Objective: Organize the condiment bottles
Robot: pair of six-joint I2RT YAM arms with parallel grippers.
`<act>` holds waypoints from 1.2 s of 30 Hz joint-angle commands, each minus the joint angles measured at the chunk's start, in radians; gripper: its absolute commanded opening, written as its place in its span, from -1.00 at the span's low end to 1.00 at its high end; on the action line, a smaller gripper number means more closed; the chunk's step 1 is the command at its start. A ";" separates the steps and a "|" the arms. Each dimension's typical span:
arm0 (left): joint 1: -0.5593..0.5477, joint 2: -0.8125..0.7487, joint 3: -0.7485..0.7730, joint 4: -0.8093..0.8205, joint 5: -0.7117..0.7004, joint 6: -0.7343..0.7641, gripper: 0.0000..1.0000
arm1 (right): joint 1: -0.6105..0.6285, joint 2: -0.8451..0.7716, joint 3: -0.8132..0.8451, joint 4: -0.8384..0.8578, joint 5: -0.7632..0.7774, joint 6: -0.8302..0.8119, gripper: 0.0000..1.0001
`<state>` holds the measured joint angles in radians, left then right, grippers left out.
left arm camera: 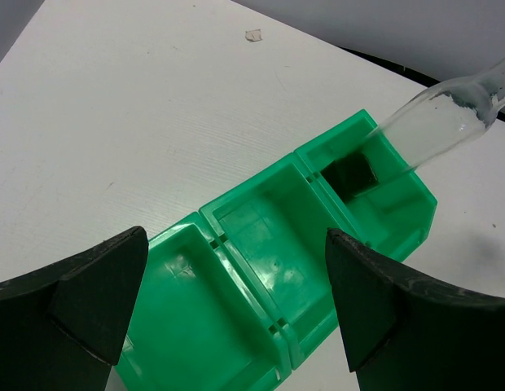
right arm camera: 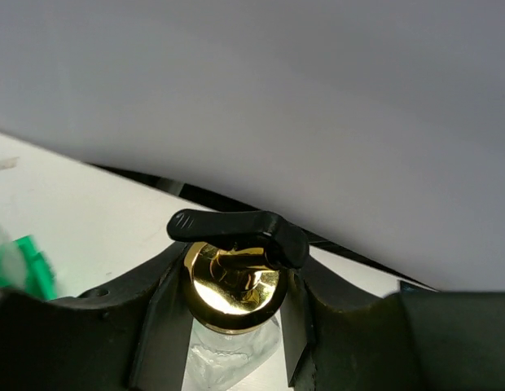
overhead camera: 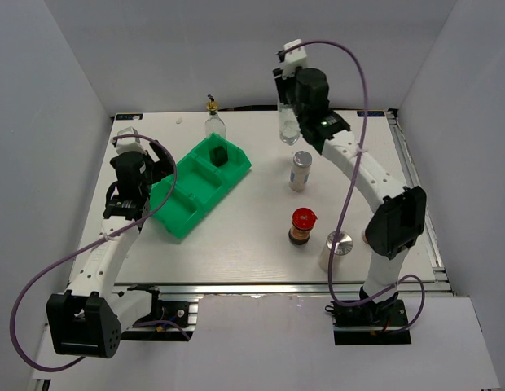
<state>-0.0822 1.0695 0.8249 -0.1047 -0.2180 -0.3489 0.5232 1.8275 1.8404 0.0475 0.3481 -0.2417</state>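
Now the white desk [overhead camera: 236, 244] holds a green tray [overhead camera: 187, 199]. Over the tray the left gripper [left arm camera: 236, 301] hangs wide apart, holding nothing. At the far side the right gripper [overhead camera: 287, 104] is clamped on a glass bottle [overhead camera: 289, 130]. Nearer stands a red-lid jar [overhead camera: 302, 226].

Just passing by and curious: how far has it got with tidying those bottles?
Barely started. One glass bottle sits in the green tray's end compartment. The right claw grips a glass bottle by its gold top. Left standing on the table: the far shaker, the near shaker and the red-lidded jar.
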 commanded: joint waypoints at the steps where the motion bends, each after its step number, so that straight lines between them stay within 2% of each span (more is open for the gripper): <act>1: 0.002 -0.010 -0.001 0.003 -0.014 0.001 0.96 | 0.057 0.013 0.095 0.109 0.006 -0.047 -1.00; 15: 0.002 0.012 0.002 0.003 -0.007 0.002 0.96 | 0.187 0.049 0.094 0.097 -0.118 0.048 -1.00; 36: 0.002 -0.006 -0.001 0.007 -0.014 0.007 0.96 | 0.227 0.217 0.189 0.227 -0.225 0.140 -1.00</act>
<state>-0.0822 1.0794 0.8249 -0.1047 -0.2230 -0.3485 0.7422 2.0689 1.9400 0.0872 0.1375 -0.1215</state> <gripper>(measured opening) 0.983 0.451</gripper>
